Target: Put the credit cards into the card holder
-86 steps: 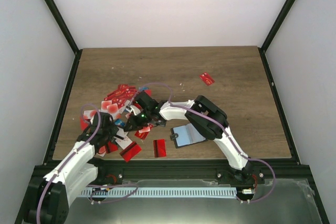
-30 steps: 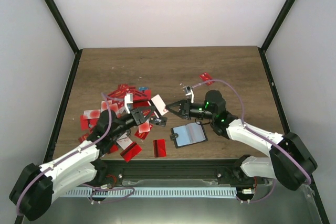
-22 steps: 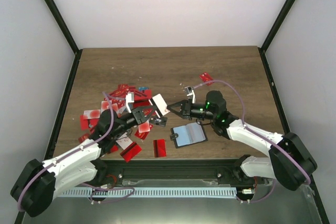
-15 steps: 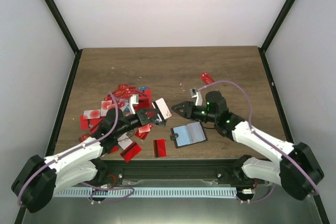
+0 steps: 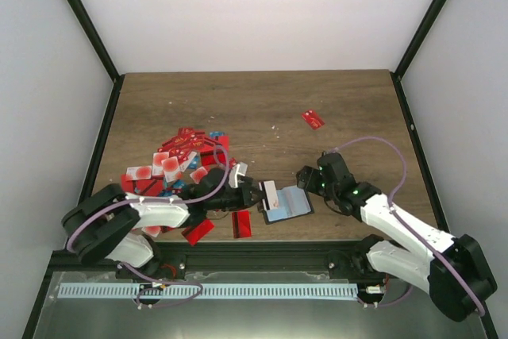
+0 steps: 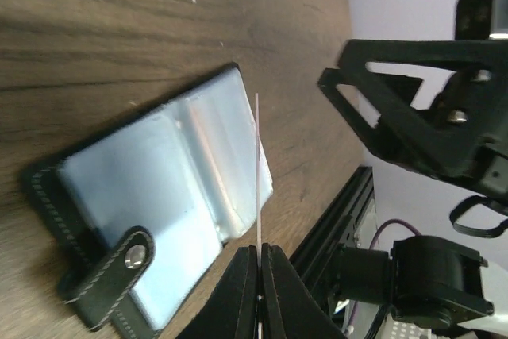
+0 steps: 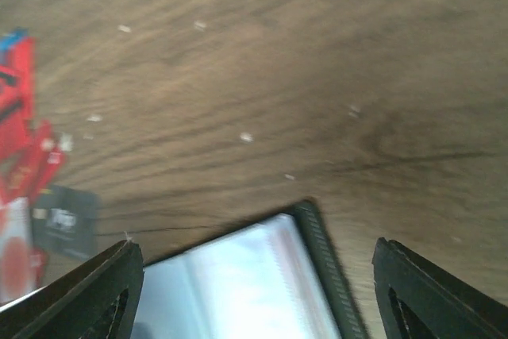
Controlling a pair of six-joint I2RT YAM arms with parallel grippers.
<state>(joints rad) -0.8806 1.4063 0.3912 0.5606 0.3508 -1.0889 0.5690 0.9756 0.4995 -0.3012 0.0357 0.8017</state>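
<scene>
The left pincer (image 6: 258, 250) is clamped on one card (image 6: 257, 164), held on edge over the open card holder (image 6: 135, 188) and roughly in line with its fold, so this arm is the nearer. The right pincer (image 7: 254, 271) hangs spread and empty at the holder's far right edge; the other cards (image 5: 178, 160) lie heaped to the left.

From the top external view we look down and forward from behind both arm bases, over the whole table (image 5: 317, 93). The left wrist view, rolled sideways, sits close behind the left gripper (image 6: 258, 256) and sights along its pinched, edge-on credit card (image 6: 257, 164) to the card holder (image 6: 151, 212) just ahead. The right wrist view looks steeply down at close range through the spread right gripper (image 7: 255, 266). All three views share the card holder.
</scene>
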